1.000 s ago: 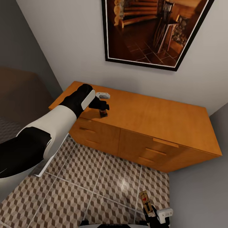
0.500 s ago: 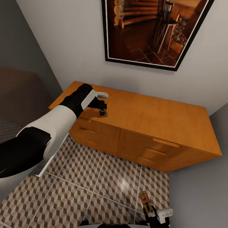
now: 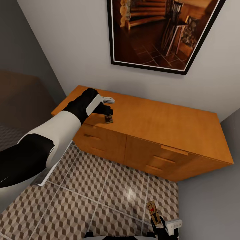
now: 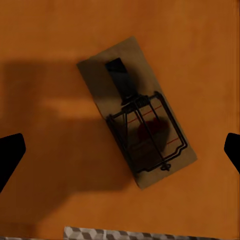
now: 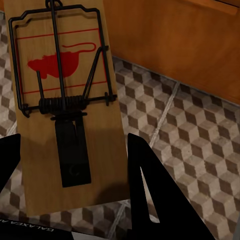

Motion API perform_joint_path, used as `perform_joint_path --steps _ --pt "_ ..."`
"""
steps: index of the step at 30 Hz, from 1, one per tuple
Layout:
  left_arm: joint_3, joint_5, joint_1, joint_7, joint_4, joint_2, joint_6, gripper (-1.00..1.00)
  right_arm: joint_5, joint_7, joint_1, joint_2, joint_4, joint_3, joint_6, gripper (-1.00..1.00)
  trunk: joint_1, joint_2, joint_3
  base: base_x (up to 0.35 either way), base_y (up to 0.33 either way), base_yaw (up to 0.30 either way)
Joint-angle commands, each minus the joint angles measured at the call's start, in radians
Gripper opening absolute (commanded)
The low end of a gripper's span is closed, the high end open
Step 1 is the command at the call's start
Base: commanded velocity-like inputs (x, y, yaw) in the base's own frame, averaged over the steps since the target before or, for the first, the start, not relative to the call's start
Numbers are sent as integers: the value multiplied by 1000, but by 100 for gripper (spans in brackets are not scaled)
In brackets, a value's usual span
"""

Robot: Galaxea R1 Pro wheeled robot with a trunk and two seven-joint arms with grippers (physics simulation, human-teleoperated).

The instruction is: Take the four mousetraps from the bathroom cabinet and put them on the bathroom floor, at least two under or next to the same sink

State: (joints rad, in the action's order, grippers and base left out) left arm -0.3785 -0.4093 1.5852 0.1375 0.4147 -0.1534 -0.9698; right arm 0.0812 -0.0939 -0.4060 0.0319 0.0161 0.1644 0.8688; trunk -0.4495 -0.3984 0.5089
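The left end effector (image 3: 107,111) hangs over the near left corner of the cabinet (image 3: 160,123), fingers pointing down at its flat orange-brown top. Directly beneath it one mousetrap (image 4: 137,116) lies flat on the wood, turned at an angle, its dark wire frame over the red mark; the same trap (image 3: 108,119) shows just below the fingers from the head camera. In the left wrist view the two dark fingertips (image 4: 10,155) stand spread wide, one at each side of the trap and well apart from it, touching nothing, so this end effector is fully open and holds nothing. A strip of patterned tile appears past the cabinet's front edge. The right end effector (image 3: 162,226) sits low near the robot's body, above the bathroom floor (image 3: 100,193). A second mousetrap (image 5: 67,100) lies between its dark fingers (image 5: 145,185), the board's end nearest the camera flanked by them, the red mouse print and wire bail plainly visible; the fingers are closed against the board's edges, gripping it. Behind this trap the cabinet's drawer front rises from the cube-patterned tiles.
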Motion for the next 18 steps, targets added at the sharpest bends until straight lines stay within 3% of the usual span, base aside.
perform_joint_path --steps 1,18 --pt "-7 -11 1 8 1 0 -3 100 12 -14 -1 0 -1 1 3 -100 -1 -2 1 0 0 0" --pt "-8 -11 0 -70 -1 -2 -4 100 12 -14 -1 0 -1 1 2 -100 -1 -2 1 0 0 0"
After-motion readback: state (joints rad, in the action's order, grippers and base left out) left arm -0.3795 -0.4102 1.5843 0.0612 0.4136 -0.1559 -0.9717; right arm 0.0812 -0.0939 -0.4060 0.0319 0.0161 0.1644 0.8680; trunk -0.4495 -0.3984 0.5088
